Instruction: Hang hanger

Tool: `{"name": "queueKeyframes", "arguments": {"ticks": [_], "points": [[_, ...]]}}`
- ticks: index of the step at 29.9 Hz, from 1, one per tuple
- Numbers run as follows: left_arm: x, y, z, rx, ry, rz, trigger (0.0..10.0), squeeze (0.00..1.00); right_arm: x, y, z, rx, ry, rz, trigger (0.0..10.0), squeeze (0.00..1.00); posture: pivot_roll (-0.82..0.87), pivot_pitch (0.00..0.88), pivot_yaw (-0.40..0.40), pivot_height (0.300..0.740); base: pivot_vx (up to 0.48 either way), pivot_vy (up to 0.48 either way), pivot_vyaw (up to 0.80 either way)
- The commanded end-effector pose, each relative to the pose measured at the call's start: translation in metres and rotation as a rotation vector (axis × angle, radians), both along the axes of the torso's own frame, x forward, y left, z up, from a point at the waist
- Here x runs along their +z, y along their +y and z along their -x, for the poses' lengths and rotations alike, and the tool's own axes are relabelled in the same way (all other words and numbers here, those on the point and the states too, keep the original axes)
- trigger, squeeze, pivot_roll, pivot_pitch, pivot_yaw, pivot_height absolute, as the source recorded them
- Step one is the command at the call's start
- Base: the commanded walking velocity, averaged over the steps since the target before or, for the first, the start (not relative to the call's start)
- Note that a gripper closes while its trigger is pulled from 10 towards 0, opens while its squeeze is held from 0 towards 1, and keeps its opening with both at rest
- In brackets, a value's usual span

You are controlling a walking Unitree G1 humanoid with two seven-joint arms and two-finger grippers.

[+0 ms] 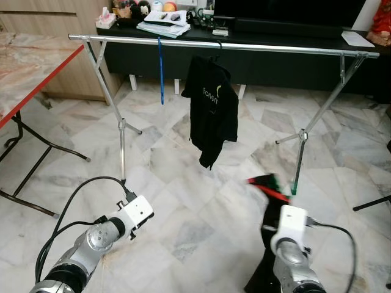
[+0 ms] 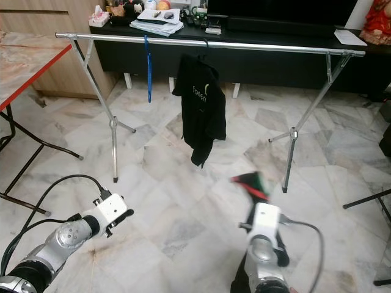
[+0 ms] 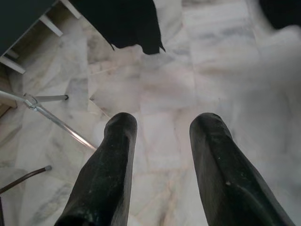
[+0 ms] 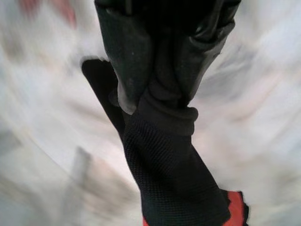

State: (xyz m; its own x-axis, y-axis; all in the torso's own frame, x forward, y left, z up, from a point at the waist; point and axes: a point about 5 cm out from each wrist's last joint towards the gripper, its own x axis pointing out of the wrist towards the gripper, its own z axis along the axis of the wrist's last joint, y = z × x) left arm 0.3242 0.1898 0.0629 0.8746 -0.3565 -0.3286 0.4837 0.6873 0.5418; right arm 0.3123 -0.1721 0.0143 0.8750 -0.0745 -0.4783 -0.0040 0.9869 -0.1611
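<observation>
Garment (image 4: 174, 188) in the right end effector (image 4: 162, 61), fingers pinched together on a bunch of black mesh fabric with a flash of red at its far end. In the head views that arm is raised low in front of the robot, the cloth (image 1: 264, 244) draping down past the wrist and a red-and-green tip (image 1: 269, 185) blurred above it, so it looks to be on the move. Whether a hanger sits inside the fabric, I cannot tell.

Rail (image 1: 244, 46) ahead, spanning the marble floor (image 1: 183, 201) on splayed legs, well apart from the load. A black shirt (image 1: 211, 110) hangs mid-rail, a blue hanger (image 1: 160, 70) to its left; the open stretch on the right seems the natural target.

Left end effector (image 3: 162, 160), fingers apart and empty, held low, probably kept clear for steadying.
</observation>
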Motion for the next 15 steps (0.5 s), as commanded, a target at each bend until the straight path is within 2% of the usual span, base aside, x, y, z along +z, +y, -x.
{"name": "queueKeyframes", "arguments": {"ticks": [1, 5, 7, 11, 12, 13, 15], "points": [[0.004, 0.006, -0.001, 0.013, -0.001, 0.022, 10.0, 0.0, 0.004, 0.008, -0.002, 0.187, -0.009, 0.019, 10.0, 0.0, -0.01, 0.128, -0.003, 0.74, 0.0, 0.0, 0.0], [0.002, 0.01, 0.0, 0.018, 0.031, 0.04, 10.0, 0.0, 0.008, 0.001, -0.004, 0.353, 0.029, 0.022, 10.0, 0.0, -0.01, 0.118, -0.002, 0.74, 0.0, 0.0, 0.0], [-0.002, 0.01, 0.003, 0.002, 0.053, 0.022, 10.0, 0.0, 0.012, -0.002, -0.004, 0.522, 0.063, 0.061, 10.0, 0.0, -0.01, 0.101, -0.008, 0.74, 0.0, 0.0, 0.0], [-0.007, 0.013, 0.005, 0.014, 0.085, 0.003, 10.0, 0.0, 0.019, -0.007, -0.005, 0.684, 0.085, 0.12, 10.0, 0.0, -0.01, 0.089, -0.016, 0.74, 0.0, 0.0, 0.0], [-0.007, 0.013, 0.005, 0.014, 0.085, 0.003, 10.0, 0.0, 0.019, -0.007, -0.005, 0.684, 0.085, 0.12, 10.0, 0.0, -0.01, 0.089, -0.016, 0.74, 0.0, 0.0, 0.0], [-0.013, 0.016, 0.007, 0.043, 0.13, -0.016, 10.0, 0.0, 0.026, -0.009, -0.008, 0.767, 0.09, 0.151, 10.0, 0.0, 0.0, 0.077, -0.028, 0.74, 0.0, 0.0, 0.0], [-0.016, 0.017, 0.008, 0.061, 0.16, -0.02, 10.0, 0.0, 0.03, -0.009, -0.01, 0.8, 0.09, 0.161, 10.0, 0.0, 0.0, 0.071, -0.035, 0.74, 0.0, 0.0, 0.0]]}}
